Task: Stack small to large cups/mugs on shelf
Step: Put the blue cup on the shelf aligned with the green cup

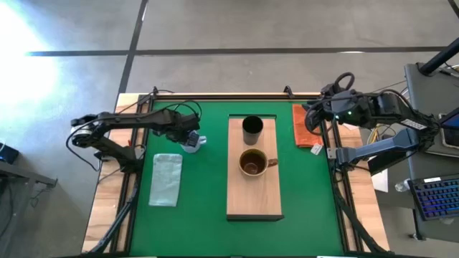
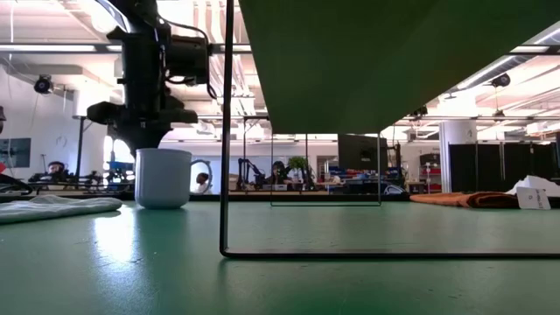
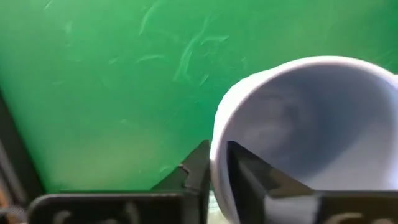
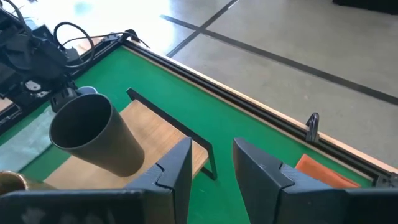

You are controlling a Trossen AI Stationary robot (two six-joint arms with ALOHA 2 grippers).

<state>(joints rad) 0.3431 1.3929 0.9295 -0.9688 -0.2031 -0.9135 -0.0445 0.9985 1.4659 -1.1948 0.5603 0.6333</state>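
Nearby, pale green cloth [image 1: 166, 179] beside pale mug [image 1: 193, 143].

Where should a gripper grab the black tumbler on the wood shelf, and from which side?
Take the black tumbler by its rim wall from above, one finger inside and one outside. It stands upright, open-mouthed, without a handle, at the far end of the shelf. The brown mug beside it crowds a sideways approach.

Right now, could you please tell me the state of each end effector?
Left end effector: closed on the rim of the pale mug, which stands on the mat.
Right end effector: open, holding nothing.
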